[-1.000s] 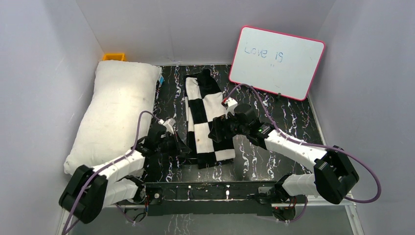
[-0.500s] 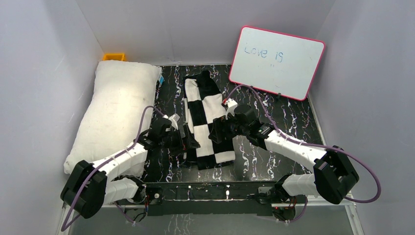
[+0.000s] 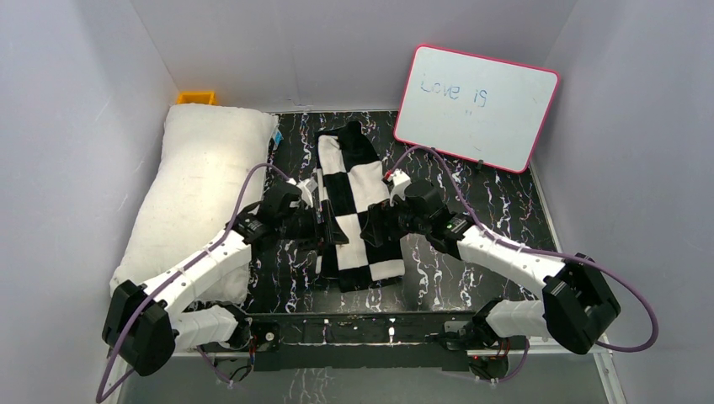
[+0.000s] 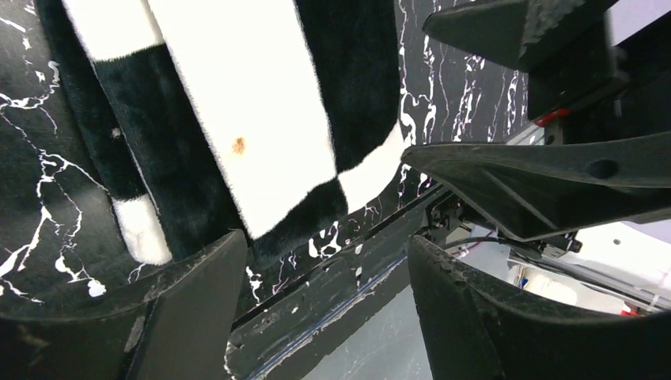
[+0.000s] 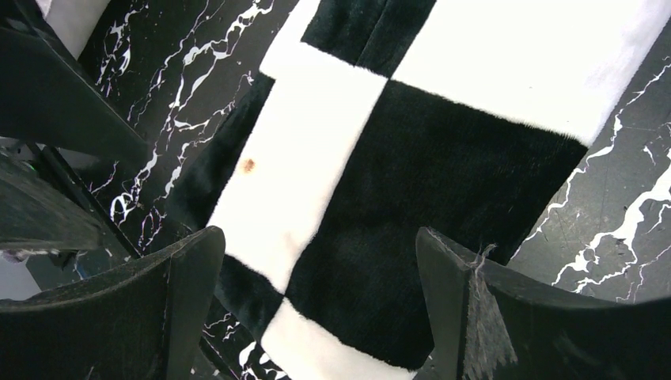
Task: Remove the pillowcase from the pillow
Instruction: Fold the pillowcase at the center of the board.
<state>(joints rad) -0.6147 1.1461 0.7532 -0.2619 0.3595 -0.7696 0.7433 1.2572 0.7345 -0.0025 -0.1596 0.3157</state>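
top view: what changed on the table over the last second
The left hand swung forward and to the right, away from the pillow, up to the left edge of the pillowcase. It is open and grips nothing. The right hand stayed open over the pillowcase's right side. The pillowcase, pillow and whiteboard did not move.

top: high overhead, looking down on whole table (image 3: 505, 200) | wrists: close, facing down | all share pillowcase (image 3: 354, 178)

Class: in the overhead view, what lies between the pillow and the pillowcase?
Top view: between pillow and pillowcase runs bare black marbled table, crossed nearer the bases by the left arm.
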